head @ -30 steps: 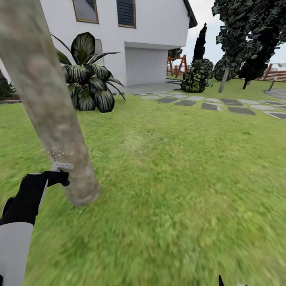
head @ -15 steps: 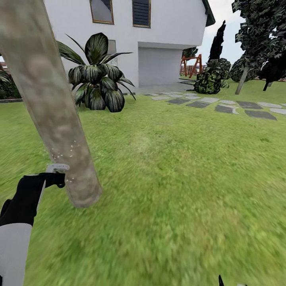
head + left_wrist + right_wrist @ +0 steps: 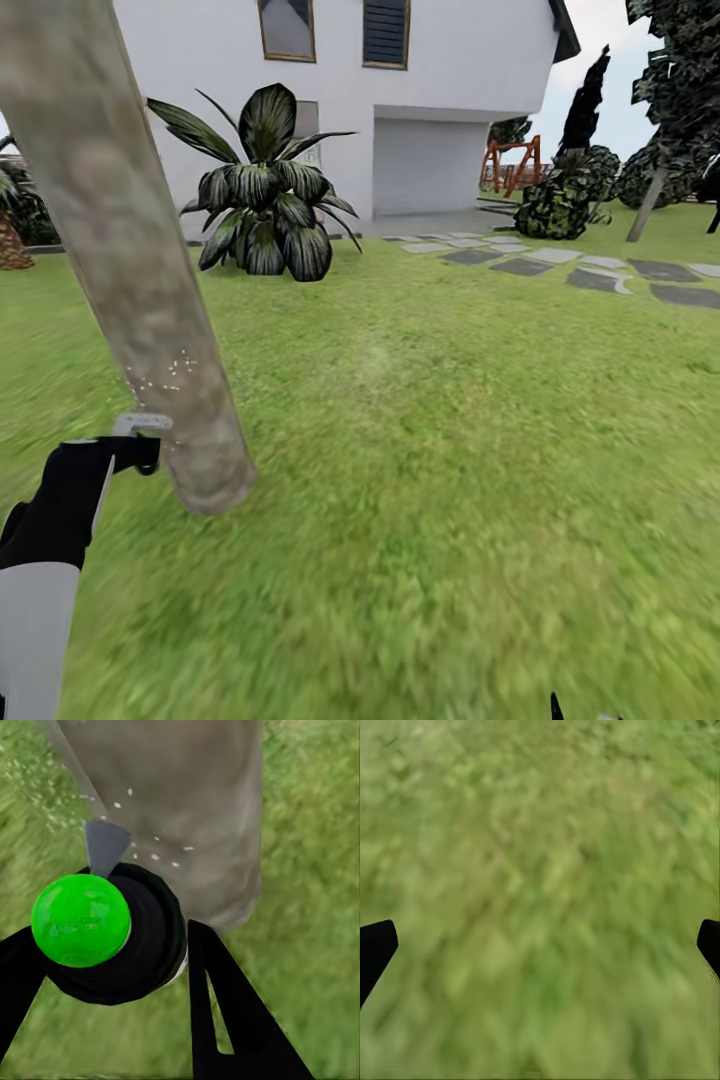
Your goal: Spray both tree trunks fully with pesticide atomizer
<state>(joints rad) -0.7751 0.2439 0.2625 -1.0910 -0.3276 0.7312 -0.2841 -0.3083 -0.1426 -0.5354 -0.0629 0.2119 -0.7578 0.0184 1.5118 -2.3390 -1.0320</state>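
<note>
The left gripper is clamped around the sprayer, a black bottle with a bright green round cap and a grey nozzle that points at the tree trunk just in front of it. From the head view the sprayer's grey tip sits right beside the lower trunk, near where the mottled grey-beige bark meets the lawn, and a scatter of tiny white specks shows on the bark just above the nozzle. The right gripper hangs over bare grass with its two black fingertips spread wide apart, holding nothing. Farther off stand a broad-leaved plant, a white house and a line of grey stepping stones.
</note>
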